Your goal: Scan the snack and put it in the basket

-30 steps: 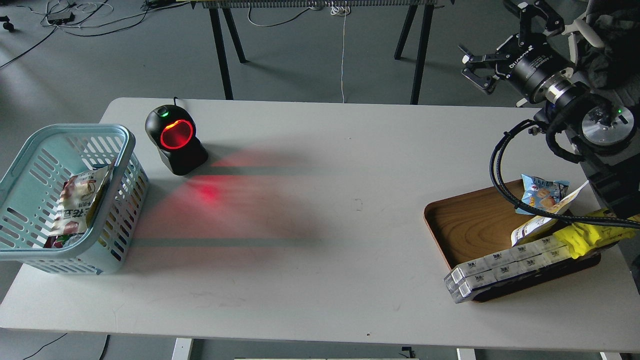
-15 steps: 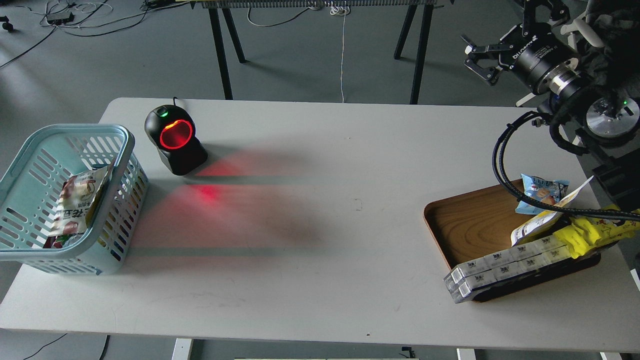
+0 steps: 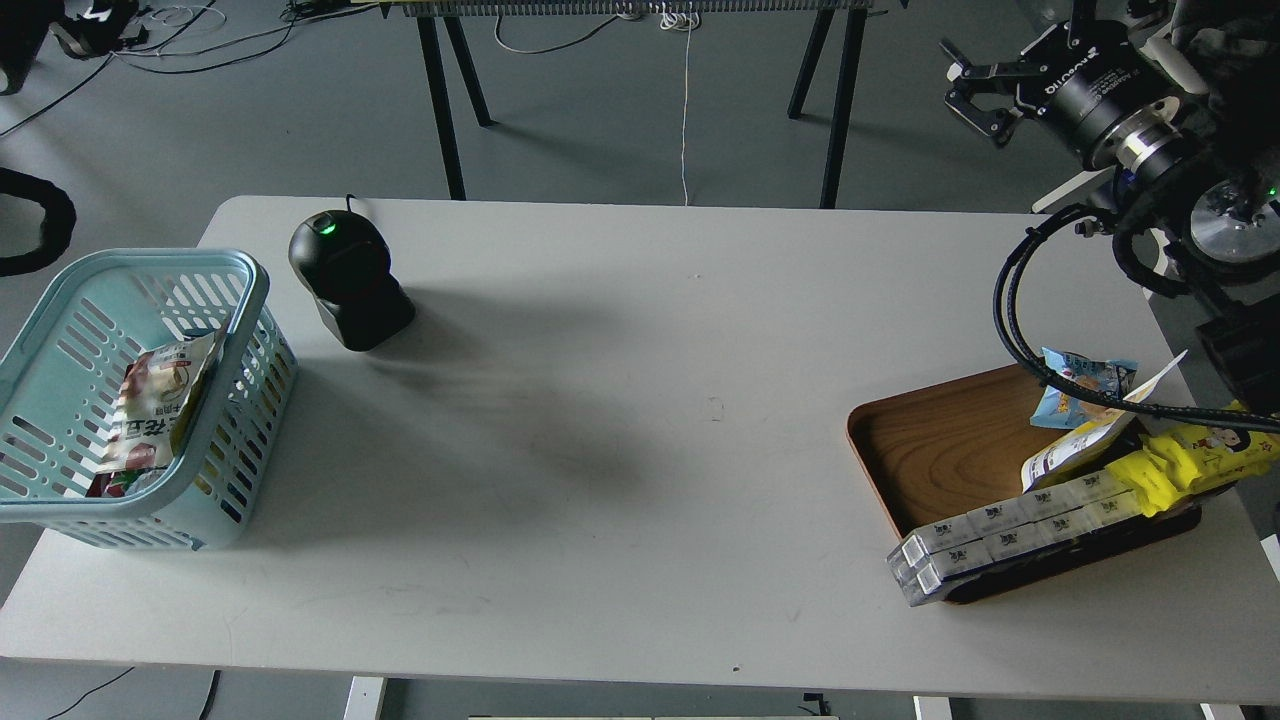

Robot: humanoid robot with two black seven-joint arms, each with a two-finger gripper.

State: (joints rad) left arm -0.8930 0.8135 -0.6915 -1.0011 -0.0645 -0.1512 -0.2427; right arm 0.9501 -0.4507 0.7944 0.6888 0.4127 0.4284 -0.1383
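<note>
The snack (image 3: pixel 150 410), a pouch with a round picture and dark print, lies inside the light blue basket (image 3: pixel 245 300) at the table's left end, leaning on its right wall. My right gripper (image 3: pixel 985 90) is open and empty, held high beyond the table's far right corner, far from the snack. Of my left arm only dark parts show at the left edge (image 3: pixel 35 220) and in the top left corner. Its fingers cannot be made out.
A black scanner (image 3: pixel 345 275) with a green lamp stands right of the basket. A brown wooden tray (image 3: pixel 930 440) at the right holds a blue pouch (image 3: pixel 1080 385), a white and yellow pouch (image 3: pixel 1070 455), a bright yellow packet (image 3: pixel 1190 460) and long clear boxes (image 3: pixel 1000 540).
The scanner's red light has gone out. My right gripper has moved up and to the right, away from the table. Dark parts of my left arm have come in at the left edge.
</note>
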